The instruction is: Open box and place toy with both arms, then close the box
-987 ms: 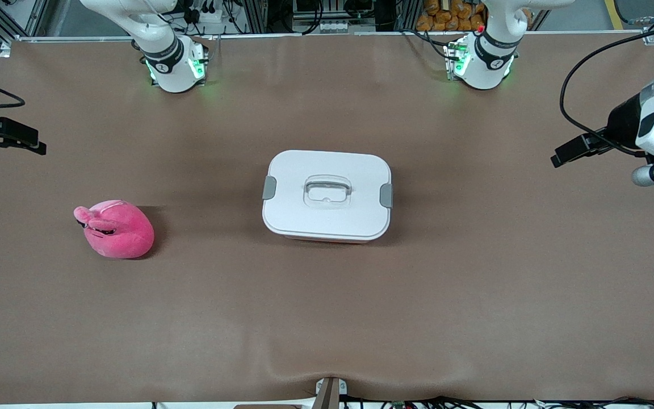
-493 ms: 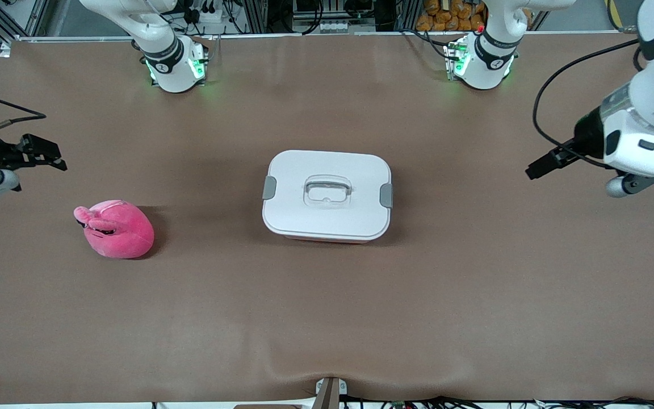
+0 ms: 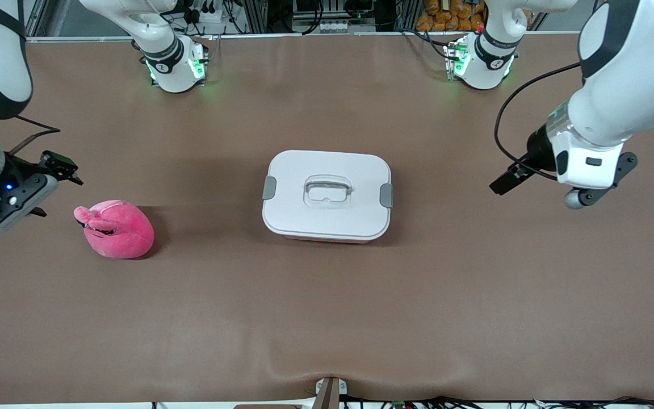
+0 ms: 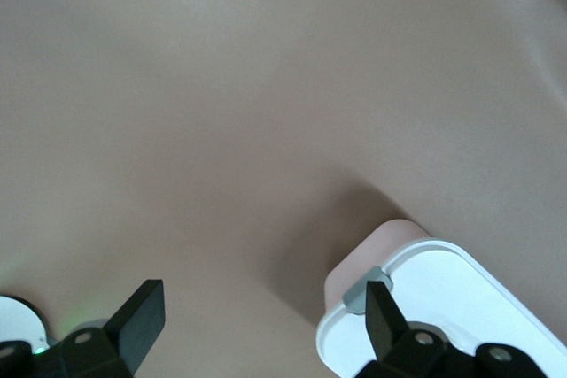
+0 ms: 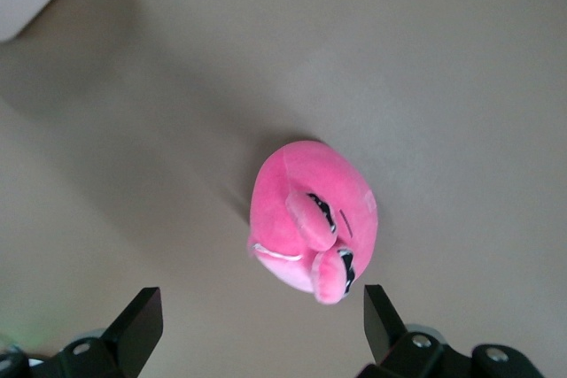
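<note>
Spread wide, the right gripper (image 3: 68, 170) is hanging high above and well short of the toy (image 3: 116, 229) at the right arm's end of the table, while the left gripper (image 3: 503, 183), also spread, is hovering well apart from the shut box (image 3: 327, 196) mid-table.
</note>
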`<state>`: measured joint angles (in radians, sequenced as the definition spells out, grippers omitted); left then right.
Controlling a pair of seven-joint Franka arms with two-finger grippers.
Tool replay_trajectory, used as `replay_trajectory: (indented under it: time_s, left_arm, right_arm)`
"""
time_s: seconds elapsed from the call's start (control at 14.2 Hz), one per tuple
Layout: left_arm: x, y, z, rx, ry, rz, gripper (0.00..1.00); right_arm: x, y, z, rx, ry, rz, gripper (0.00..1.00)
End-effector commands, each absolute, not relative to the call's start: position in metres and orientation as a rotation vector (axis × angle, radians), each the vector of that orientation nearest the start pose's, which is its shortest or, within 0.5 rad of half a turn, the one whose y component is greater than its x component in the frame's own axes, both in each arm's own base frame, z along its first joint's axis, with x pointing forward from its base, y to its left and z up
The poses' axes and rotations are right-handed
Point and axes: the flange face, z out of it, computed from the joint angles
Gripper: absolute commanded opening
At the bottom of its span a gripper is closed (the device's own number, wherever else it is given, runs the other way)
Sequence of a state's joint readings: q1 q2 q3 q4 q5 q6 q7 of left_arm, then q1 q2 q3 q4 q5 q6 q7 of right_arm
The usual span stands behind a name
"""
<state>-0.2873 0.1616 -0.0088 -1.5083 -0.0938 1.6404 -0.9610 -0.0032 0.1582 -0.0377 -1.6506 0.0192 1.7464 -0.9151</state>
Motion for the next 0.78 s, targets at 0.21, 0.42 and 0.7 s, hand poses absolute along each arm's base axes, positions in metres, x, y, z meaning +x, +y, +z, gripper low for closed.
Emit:
replay_trajectory:
  time_s: [0.21, 0.42, 0.7]
  left_arm:
    - [0.582, -0.225, 0.563, -2.97, -1.231, 0.121, 1.0]
    - [0.581, -0.255, 0.551, -2.923, -1.351, 0.112, 1.0]
    - [0.578, -0.281, 0.542, -2.864, -1.46, 0.121, 1.0]
  right_arm:
    - [0.594, -0.017, 0.452, -2.695, -1.596, 0.039, 1.0]
    - [0.6, -0.009, 0.436, -2.626, -1.711, 0.042, 1.0]
    - [0.606, -0.004, 0.409, -2.526, -1.882, 0.114, 1.0]
